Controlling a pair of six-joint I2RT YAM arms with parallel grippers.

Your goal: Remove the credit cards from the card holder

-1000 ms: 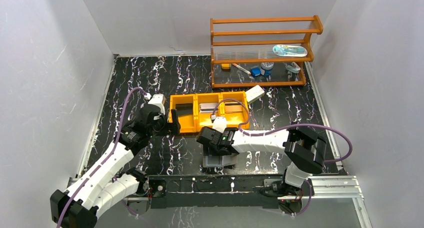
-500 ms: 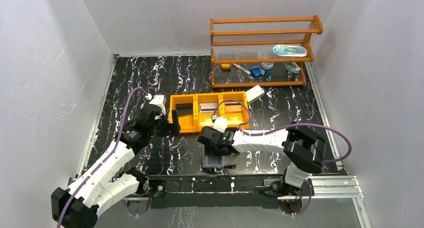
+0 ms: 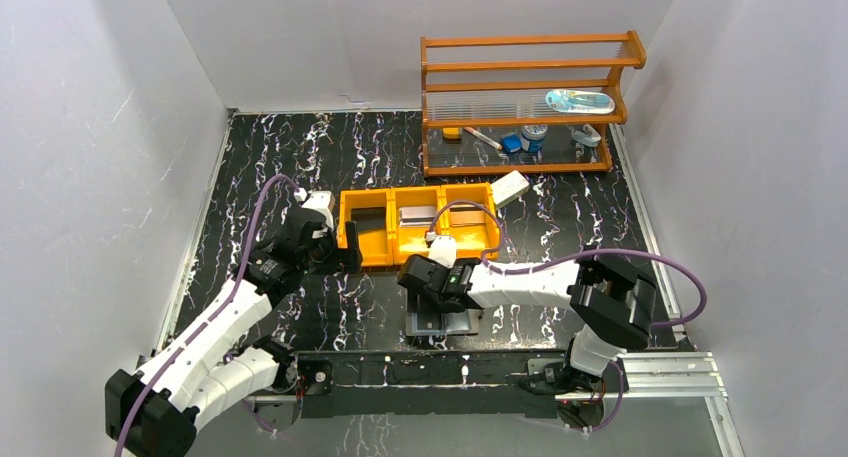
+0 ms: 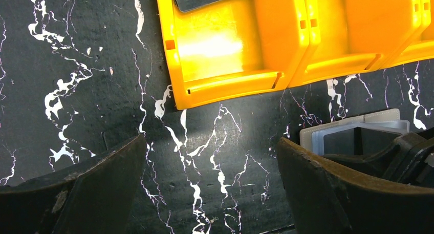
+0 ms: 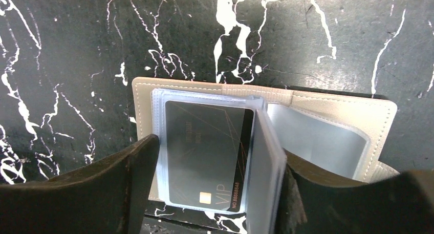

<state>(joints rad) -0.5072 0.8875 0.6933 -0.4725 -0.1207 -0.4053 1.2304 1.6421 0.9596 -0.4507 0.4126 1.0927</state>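
Note:
The card holder lies open on the table near the front edge, its grey cover flat and its clear sleeves partly raised. A dark credit card marked VIP sits inside the top sleeve. My right gripper is open over it. One finger is at the sleeves' left edge and the other against the upright sleeve pages. Three more cards lie in the orange tray: dark, silvery and brownish. My left gripper is open and empty, just in front of the tray's left compartment.
The orange three-compartment tray stands mid-table behind the card holder. A white box leans at its far right corner. A wooden rack with small items stands at the back right. White walls enclose the table.
My right gripper has shifted slightly to the right over the card holder, and more of the holder shows. The left gripper has stayed in place by the tray.

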